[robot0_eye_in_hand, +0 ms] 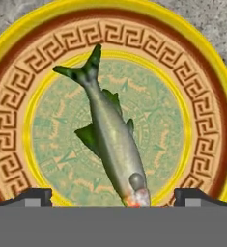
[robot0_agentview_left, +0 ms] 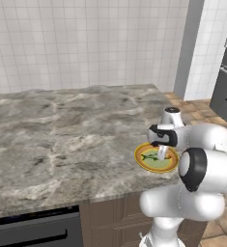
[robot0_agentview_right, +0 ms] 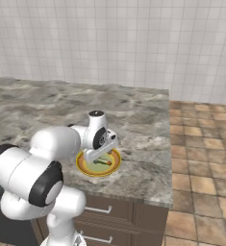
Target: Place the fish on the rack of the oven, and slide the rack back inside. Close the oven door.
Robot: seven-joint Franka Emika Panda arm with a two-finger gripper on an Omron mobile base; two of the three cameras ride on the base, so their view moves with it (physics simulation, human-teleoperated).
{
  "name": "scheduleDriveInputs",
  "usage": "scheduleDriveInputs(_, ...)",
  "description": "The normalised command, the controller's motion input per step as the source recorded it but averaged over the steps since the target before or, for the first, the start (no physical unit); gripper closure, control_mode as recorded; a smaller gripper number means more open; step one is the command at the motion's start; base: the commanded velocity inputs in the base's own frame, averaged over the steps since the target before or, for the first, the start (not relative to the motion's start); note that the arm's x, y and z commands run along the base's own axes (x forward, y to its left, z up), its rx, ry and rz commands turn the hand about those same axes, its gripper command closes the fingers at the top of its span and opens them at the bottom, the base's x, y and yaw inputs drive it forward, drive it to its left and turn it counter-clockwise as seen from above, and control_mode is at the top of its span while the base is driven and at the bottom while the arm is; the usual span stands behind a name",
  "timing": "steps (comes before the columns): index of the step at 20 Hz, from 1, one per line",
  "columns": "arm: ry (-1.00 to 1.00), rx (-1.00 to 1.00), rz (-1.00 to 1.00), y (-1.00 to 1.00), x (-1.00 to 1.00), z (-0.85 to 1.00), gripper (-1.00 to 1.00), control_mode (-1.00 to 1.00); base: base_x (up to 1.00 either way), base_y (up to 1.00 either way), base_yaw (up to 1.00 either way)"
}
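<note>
Now hand (robot0_eye_in_hand: 113,195) spread wide — straddling fish (robot0_eye_in_hand: 110,140) on plate (robot0_eye_in_hand: 18,120), grasping nothing.

The fish (robot0_eye_in_hand: 110,137) is green-grey with darker green fins and tail, a paler belly and a reddish-orange mouth. The plate (robot0_eye_in_hand: 18,120) has a yellow rim, then a brown ring, then a tan band with a brown Greek-key pattern, a thin yellow circle, and a pale green centre with faint tan motifs. The counter (robot0_agentview_left: 62,140) is grey-brown veined marble. The wall (robot0_agentview_left: 86,38) is white square tile; the floor (robot0_agentview_right: 201,153) is orange-brown tile.
</note>
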Motion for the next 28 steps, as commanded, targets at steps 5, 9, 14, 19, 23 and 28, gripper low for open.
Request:
scheduleDriveInputs(5, 0.0, 0.0, 0.0, 0.0, 0.32, -0.26, -1.0, -1.0, 0.0, 0.0, 0.0)
scheduleDriveInputs(9, 0.0, 0.0, 0.0, 0.0, 0.22, -0.28, -1.0, -1.0, 0.0, 0.0, 0.0)
scheduleDriveInputs(14, 0.0, 0.0, 0.0, 0.0, 0.09, -0.34, -1.0, -1.0, 0.0, 0.0, 0.0)
scheduleDriveInputs(19, 0.0, 0.0, 0.0, 0.0, 0.07, -0.34, 1.0, -1.0, 0.0, 0.0, 0.0)
scheduleDriveInputs(23, -0.02, 0.0, 0.0, 0.0, 0.04, -0.09, 1.0, -1.0, 0.0, 0.0, 0.0)
scheduleDriveInputs(28, -0.01, 0.0, 0.0, 0.0, 0.0, -0.04, 1.0, -1.0, 0.0, 0.0, 0.0)
